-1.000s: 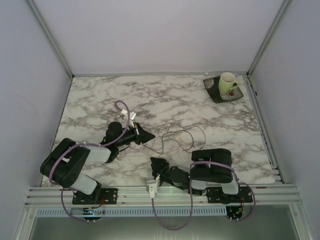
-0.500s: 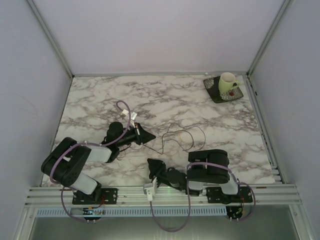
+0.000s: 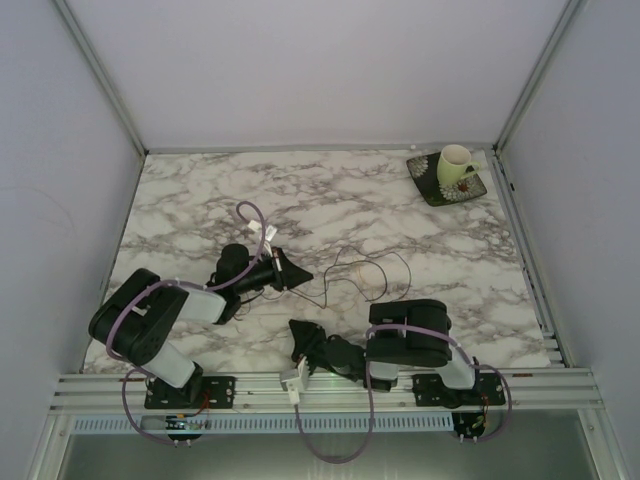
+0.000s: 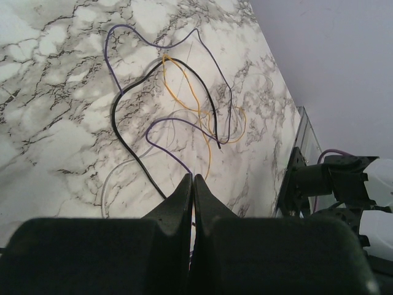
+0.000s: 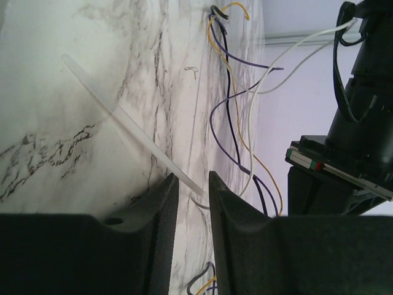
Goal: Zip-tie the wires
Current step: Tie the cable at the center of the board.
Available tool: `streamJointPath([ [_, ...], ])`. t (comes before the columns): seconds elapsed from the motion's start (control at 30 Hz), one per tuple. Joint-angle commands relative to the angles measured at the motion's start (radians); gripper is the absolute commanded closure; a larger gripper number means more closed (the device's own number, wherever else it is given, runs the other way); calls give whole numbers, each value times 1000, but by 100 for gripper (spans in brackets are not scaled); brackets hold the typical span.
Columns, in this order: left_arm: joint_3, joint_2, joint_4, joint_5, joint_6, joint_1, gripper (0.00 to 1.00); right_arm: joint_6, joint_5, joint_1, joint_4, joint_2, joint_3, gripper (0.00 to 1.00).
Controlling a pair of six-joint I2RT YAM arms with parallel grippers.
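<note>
Right gripper [image 5: 190, 179] slid toward 8 o'clock, jaws apart astride translucent white zip tie [image 5: 123, 120]; left gripper [image 4: 192, 179], closed, seemingly clamps thin coloured wires [image 4: 115, 117], untied.

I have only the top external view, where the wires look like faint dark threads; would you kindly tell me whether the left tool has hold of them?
Observer: In the left wrist view the left tool is shut, and a purple and an orange strand of the wires run straight into its closed tip.
Operator: Thank you. Is a zip tie anywhere? I see none.
Observer: Yes, the right wrist view shows a translucent zip tie stretched out ahead of the right tool, its near end between the fingers.
Operator: Is it gripped?
Observer: The fingers stand slightly apart beside it, so probably not yet.
</note>
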Motion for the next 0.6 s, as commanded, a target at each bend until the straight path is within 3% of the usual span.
streamJointPath([
  [0.0,23,11,60,19,-8,-5,100,-25,-15,-8,-45,21,14,76],
  [0.1,24,14,63,18,-11,-6,100,-25,-16,-9,-48,21,14,80],
  [0.3,20,11,65,18,-13,-6,100,9,3,-6,-13,15,8,100],
  [0.57,19,-14,39,8,2,-6,100,189,27,-4,-25,-56,6,100],
])
